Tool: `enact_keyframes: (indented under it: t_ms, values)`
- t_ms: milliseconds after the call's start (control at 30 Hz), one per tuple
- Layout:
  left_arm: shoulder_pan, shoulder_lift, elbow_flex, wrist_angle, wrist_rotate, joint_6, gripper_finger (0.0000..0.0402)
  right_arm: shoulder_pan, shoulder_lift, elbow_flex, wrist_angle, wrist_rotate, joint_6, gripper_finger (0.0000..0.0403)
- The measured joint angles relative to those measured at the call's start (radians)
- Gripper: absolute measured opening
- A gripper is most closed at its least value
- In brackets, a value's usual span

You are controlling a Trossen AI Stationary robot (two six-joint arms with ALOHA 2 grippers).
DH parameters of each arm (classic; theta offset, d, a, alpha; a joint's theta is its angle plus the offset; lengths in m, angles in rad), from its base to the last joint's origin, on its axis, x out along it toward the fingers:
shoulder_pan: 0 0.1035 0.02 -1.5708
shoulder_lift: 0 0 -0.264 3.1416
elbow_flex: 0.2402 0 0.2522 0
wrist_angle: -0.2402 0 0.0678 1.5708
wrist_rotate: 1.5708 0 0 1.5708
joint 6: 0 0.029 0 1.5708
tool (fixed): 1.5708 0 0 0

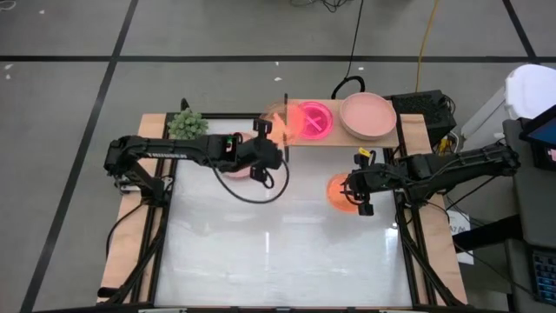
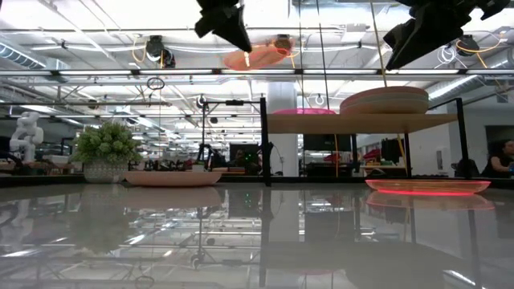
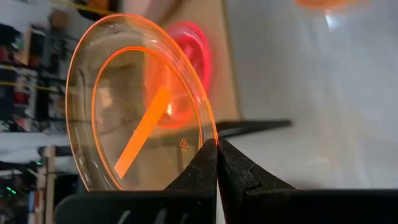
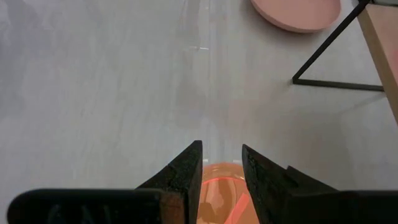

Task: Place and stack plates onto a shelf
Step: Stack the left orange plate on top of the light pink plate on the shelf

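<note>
Fingers of the left gripper squeezed tight on the rim of a see-through orange plate. Held up in the air, high in the low view, above the level of the shelf. Tipped a bit on its edge, not flat.

In the high view, near the upper middle of the frame, right at the left end of the shelf. Hangs partly past that end, partly over the wood. Just to its right in that frame, a bright pink plate lying flat on the shelf top. Further right on the same shelf, a stack of big salmon plates.

So the way to go, by my guess: rightward in the high view, over the pink plate, then flat and down onto it. Small on small looks like a good fit. Grip sits on the near edge of the plate, with the rest of the plate sticking out toward the shelf.

Right gripper right of centre in the high view, hovering well above another orange plate that lies flat on the table. Fingers partly spread with nothing between them. Farther from the shelf than the left gripper, and empty.

Big salmon plate also waiting on the table, at the left of the low view.
</note>
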Motion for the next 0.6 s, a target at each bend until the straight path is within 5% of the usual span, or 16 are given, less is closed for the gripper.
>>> enact_keyframes:
  t_ms: [600]
  values:
    - [0.126,0.031,0.000,0.349,0.181,0.207,0.0000,0.000,-0.008,0.000,-0.011,0.000,0.001,0.0095]
